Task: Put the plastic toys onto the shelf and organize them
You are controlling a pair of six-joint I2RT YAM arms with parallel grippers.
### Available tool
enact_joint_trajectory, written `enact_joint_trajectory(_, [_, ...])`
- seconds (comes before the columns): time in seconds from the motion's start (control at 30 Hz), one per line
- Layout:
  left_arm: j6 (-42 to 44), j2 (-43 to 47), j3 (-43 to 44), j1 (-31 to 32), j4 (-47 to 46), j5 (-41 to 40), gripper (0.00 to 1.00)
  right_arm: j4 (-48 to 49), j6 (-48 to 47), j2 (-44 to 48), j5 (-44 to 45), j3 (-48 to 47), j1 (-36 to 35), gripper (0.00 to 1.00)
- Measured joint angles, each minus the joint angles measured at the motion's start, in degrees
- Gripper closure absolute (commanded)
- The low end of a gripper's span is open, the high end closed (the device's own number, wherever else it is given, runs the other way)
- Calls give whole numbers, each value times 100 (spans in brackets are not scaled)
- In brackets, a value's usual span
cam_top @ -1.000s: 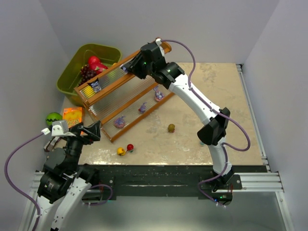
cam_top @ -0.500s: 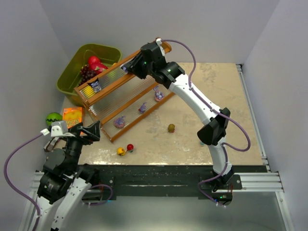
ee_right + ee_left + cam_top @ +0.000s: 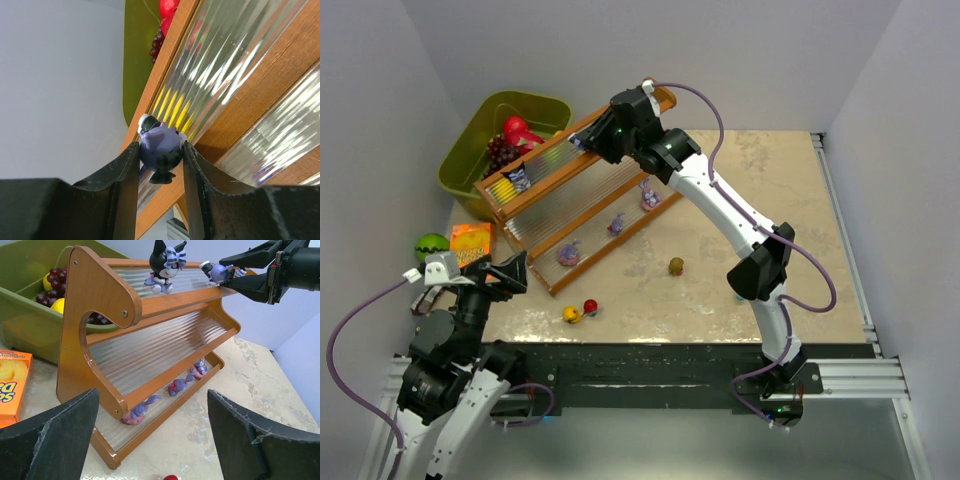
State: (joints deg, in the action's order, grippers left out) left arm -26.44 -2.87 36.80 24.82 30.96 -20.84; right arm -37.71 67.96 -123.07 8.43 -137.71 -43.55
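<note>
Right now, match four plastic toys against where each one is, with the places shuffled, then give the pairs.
1 black-eared striped plastic figurine
2 small purple dark-footed figurine
3 olive round toy
4 three purple bunny figurines

A bare tabletop
B bottom tier of the wooden-framed shelf
C between the right gripper's fingers
D standing free on the top tier

Pairs: 1-D, 2-C, 3-A, 4-B

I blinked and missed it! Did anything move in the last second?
The right arm shifted a tiny bit toward the shelf, and you can hardly see it. The right gripper still pinches the purple figurine over the top tier. The left gripper stays open, and the other toys haven't moved.
</note>
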Motion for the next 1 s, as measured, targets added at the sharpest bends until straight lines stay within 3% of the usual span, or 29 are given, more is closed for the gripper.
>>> enact_joint_trajectory(0.67, [-2,26,-2,0,0,-44,7,68,44,0,-48,33,0,59])
enact_joint_trajectory(1.0, [-2,35,-2,0,2,-46,7,824,188,13,-175,459,13,52])
